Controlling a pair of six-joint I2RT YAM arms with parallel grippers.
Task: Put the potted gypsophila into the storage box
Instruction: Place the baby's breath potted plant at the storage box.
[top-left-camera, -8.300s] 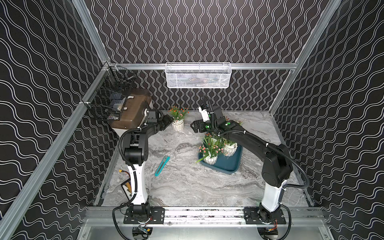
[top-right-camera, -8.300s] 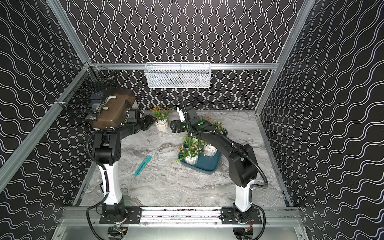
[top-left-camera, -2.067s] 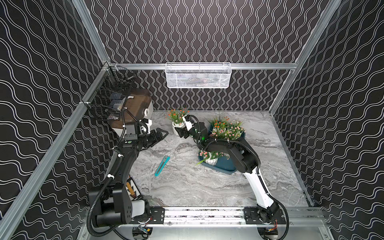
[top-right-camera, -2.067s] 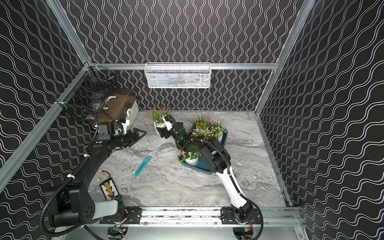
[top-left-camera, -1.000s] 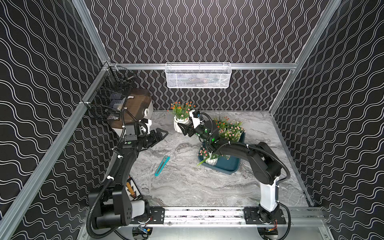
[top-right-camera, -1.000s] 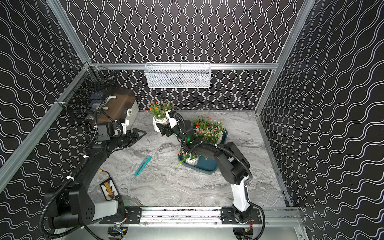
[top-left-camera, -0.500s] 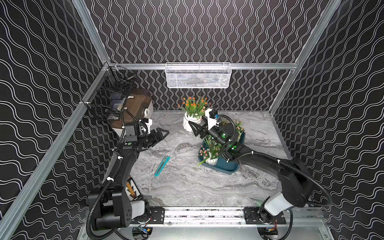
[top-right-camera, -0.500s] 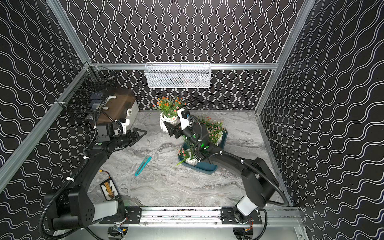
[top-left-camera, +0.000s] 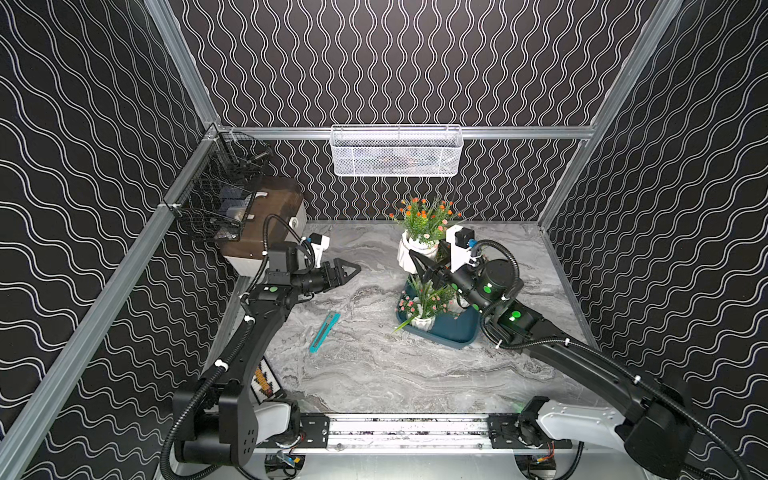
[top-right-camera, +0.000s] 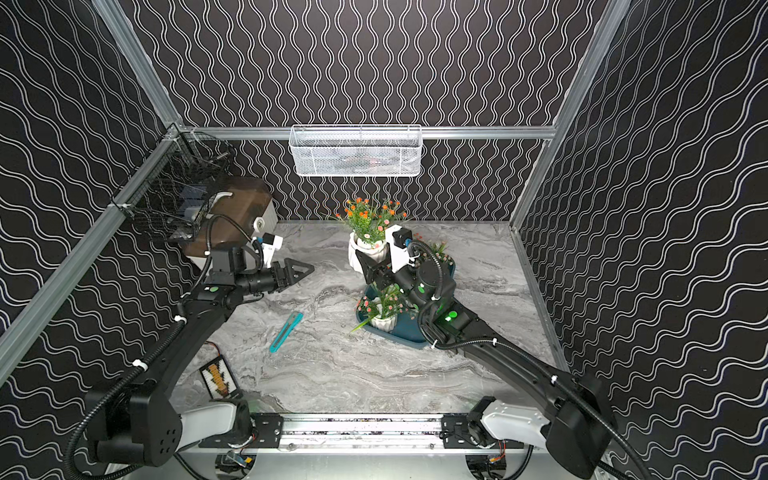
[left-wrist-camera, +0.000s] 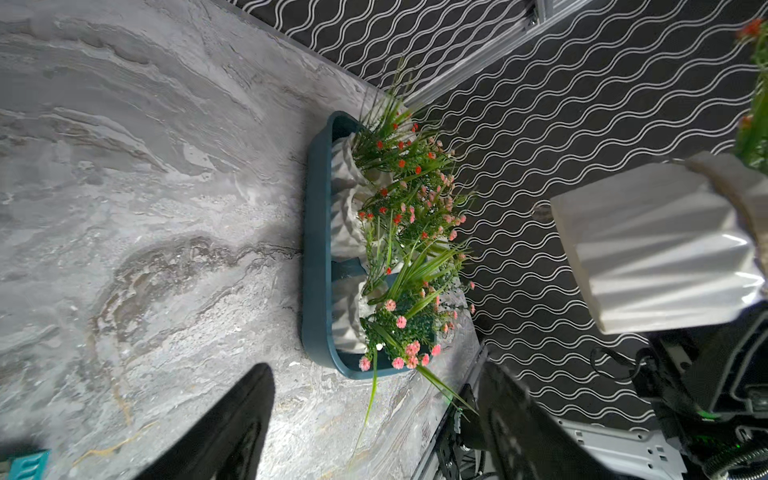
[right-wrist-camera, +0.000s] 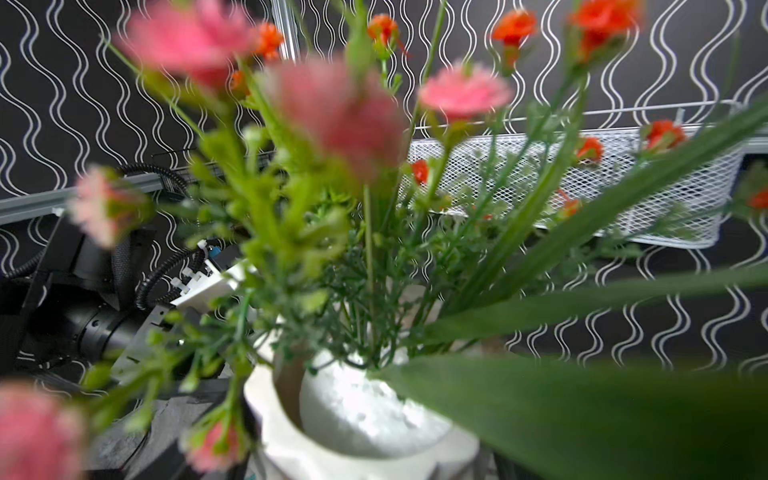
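Left wrist view shows the storage box (left-wrist-camera: 316, 249) between the counter's (left-wrist-camera: 124, 166) middle and right edge, with other pots (left-wrist-camera: 345, 232) inside. The right gripper (top-left-camera: 420, 261) clamps the orange-flowered potted gypsophila (top-left-camera: 409, 247) by its pot, raised near the box's far left corner, presumably to clear the foliage inside. The left gripper (top-left-camera: 350, 270) hangs spread, empty, well apart.

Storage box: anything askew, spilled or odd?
Nothing spilled or tipped. The pink-flowered pot sits in the storage box's near corner, with one long leaf drooping over the rim. A teal utility knife lies loose on the table, apart from the box.
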